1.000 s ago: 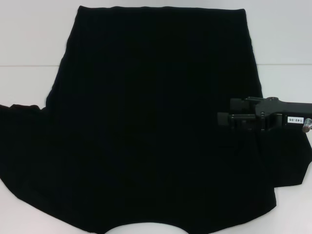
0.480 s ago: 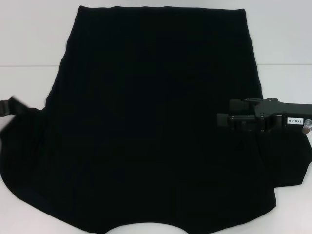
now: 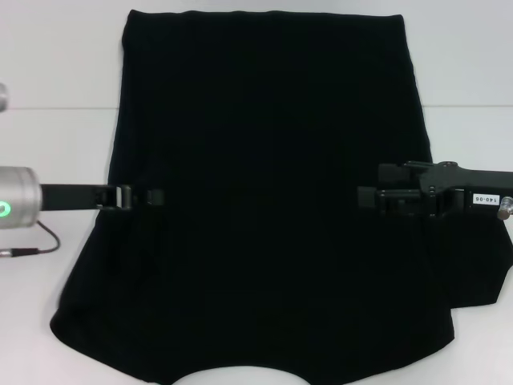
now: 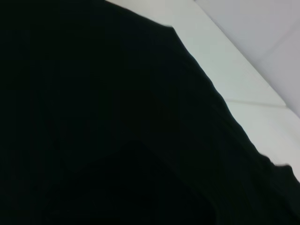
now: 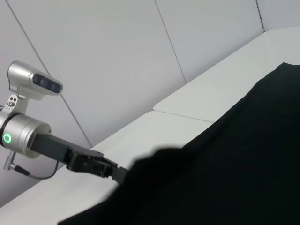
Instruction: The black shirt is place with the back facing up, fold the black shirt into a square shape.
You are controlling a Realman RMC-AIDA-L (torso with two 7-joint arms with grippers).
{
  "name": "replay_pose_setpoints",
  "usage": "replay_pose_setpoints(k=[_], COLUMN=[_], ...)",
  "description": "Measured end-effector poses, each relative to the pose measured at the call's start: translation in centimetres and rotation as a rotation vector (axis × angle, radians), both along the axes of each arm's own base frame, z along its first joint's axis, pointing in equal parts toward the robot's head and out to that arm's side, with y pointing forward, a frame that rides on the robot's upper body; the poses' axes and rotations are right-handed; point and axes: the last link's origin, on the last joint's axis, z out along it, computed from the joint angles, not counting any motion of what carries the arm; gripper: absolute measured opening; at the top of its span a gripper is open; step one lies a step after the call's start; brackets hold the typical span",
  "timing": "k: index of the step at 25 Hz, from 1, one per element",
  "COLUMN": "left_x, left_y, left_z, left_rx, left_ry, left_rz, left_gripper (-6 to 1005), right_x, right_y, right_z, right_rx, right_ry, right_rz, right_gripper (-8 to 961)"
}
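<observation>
So I've got only the left sleeve tucked in on the black shirt [image 3: 264, 200]; left gripper [image 3: 152, 196] and right gripper [image 3: 370, 196] sit inside its side edges, grip unclear, and the lengthwise folds remain.

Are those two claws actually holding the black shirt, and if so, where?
It cannot be told. The left gripper sits over the black shirt at its left side, the right gripper over its right side, but black jaws against black cloth hide any grasp.

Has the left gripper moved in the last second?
Yes. The left gripper has swung in from the left edge of the head view and over the black shirt, carrying the left sleeve inward. The right gripper holds the same spot.
</observation>
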Motion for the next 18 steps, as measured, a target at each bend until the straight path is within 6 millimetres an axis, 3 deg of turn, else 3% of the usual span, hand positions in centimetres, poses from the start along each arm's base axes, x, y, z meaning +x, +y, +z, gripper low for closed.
replay_pose_setpoints(k=[3, 11, 16, 18], left_x=[0.5, 1.2, 3.2, 3.9], left_y=[0.1, 0.5, -1.3, -2.3], left_z=[-0.7, 0.9, 0.8, 0.6], left_rx=[-0.007, 0.033, -0.015, 0.003], left_ry=[0.013, -0.020, -0.124, -0.167], left_rz=[-0.019, -0.099, -0.325, -0.451], left_gripper=[128, 257, 348, 556], right_x=[0.0, 0.2, 1.5, 2.3], right_y=[0.1, 0.4, 1.1, 1.2], right_z=[0.1, 1.0, 2.9, 4.3], right_rx=[0.002, 0.022, 0.021, -0.014], right_ry=[0.001, 0.014, 0.008, 0.005], right_rz=[-0.001, -0.024, -0.162, -0.256], right_gripper=[915, 915, 915, 915])
